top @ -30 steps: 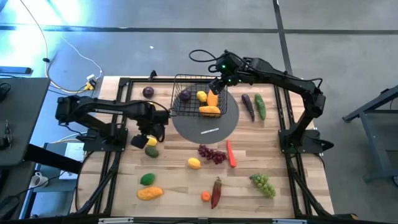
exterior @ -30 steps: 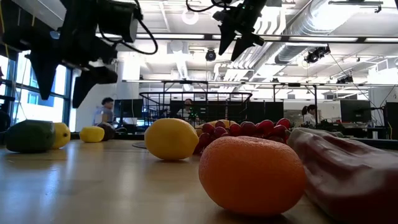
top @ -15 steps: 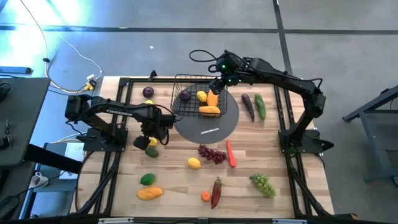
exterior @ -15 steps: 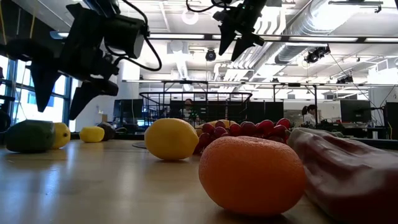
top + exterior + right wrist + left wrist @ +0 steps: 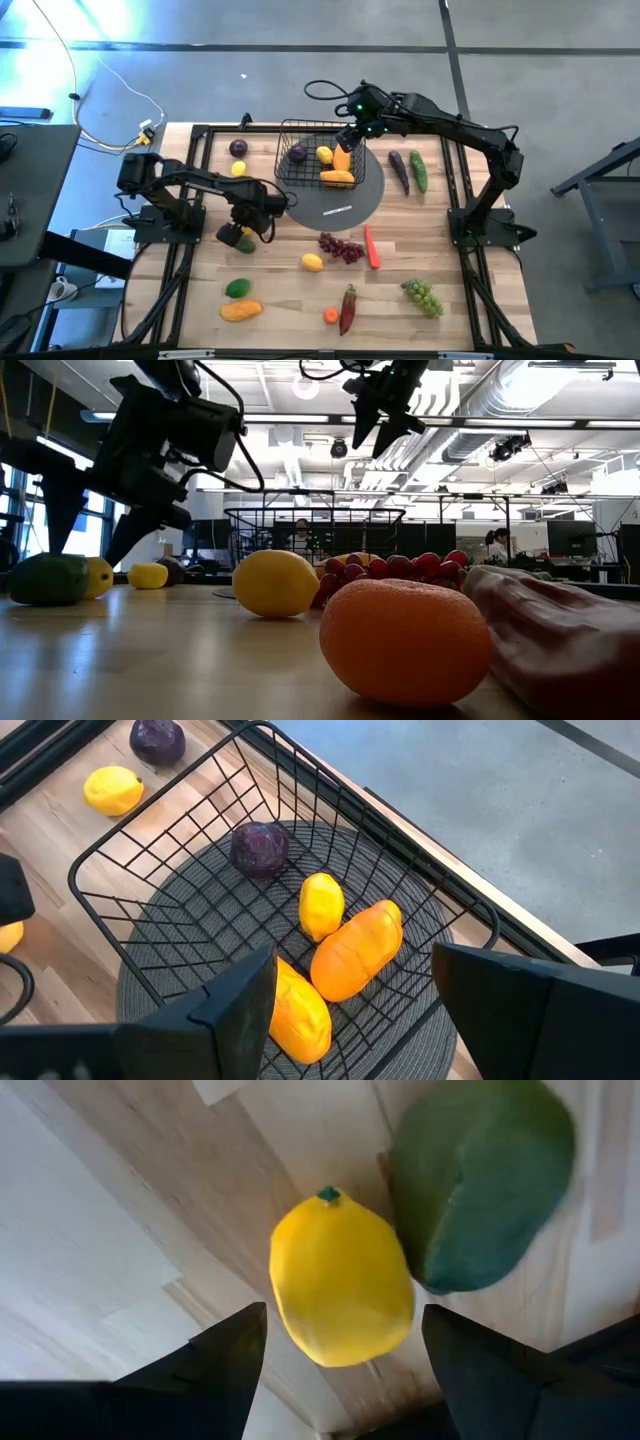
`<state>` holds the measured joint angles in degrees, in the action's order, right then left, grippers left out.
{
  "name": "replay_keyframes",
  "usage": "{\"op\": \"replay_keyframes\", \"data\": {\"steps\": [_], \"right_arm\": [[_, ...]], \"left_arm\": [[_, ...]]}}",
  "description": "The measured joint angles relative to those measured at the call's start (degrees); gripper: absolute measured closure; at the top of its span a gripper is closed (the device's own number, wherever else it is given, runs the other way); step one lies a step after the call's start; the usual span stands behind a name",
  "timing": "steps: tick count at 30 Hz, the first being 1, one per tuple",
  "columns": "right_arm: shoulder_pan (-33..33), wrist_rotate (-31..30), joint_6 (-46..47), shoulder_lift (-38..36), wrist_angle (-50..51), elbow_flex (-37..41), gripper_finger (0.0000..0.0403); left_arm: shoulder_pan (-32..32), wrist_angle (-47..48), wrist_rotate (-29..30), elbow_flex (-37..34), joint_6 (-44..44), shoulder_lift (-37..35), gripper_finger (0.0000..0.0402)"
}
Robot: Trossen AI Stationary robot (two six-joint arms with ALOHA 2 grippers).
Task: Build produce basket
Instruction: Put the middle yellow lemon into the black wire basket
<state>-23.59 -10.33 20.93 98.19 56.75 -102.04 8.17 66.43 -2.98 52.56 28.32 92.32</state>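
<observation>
The pale wooden tabletop [image 5: 290, 290] fills the near ground of the low view, where an orange [image 5: 405, 640] and a lemon [image 5: 275, 583] sit closest, with red grapes [image 5: 390, 567] just behind. Beyond lies an open hall with bright ceiling lights, ducts and desks (a person or two shows far off).

On the left part of the tabletop, the left claw [image 5: 340, 1345] hangs with its fingers spread on either side of a yellow lemon [image 5: 340, 1280], not touching it; a green fruit [image 5: 480, 1180] lies against that lemon.

Farther back, the black wire basket [image 5: 320, 155] stands on a round grey mat [image 5: 345, 205]. It holds a purple plum [image 5: 260, 848], a small lemon [image 5: 321, 905] and two orange-yellow pieces [image 5: 355, 950]. The right claw [image 5: 350, 990] hovers above it, fingers wide apart and empty.
</observation>
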Motion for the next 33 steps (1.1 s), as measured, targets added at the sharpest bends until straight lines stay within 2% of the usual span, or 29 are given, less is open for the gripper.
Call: {"op": "replay_keyframes", "data": {"steps": [8,18,25,33], "right_arm": [[0.0,0.0,0.0,0.0,0.1,0.0,0.0155],[0.0,0.0,0.0,0.0,0.9,0.0,0.0155],[0.0,1.4,-0.4,-0.1,0.9,0.0,0.0155],[0.0,1.8,-0.4,-0.5,0.8,0.1,0.0155]], "left_arm": [[0.1,-0.8,2.4,0.0,-1.1,3.7,0.0155],[0.1,-1.7,1.9,0.0,-1.1,4.7,0.023],[0.8,-2.1,0.4,0.0,-1.4,1.2,0.0242],[6.4,-4.9,0.6,0.0,-7.0,-5.8,0.0241]]}}
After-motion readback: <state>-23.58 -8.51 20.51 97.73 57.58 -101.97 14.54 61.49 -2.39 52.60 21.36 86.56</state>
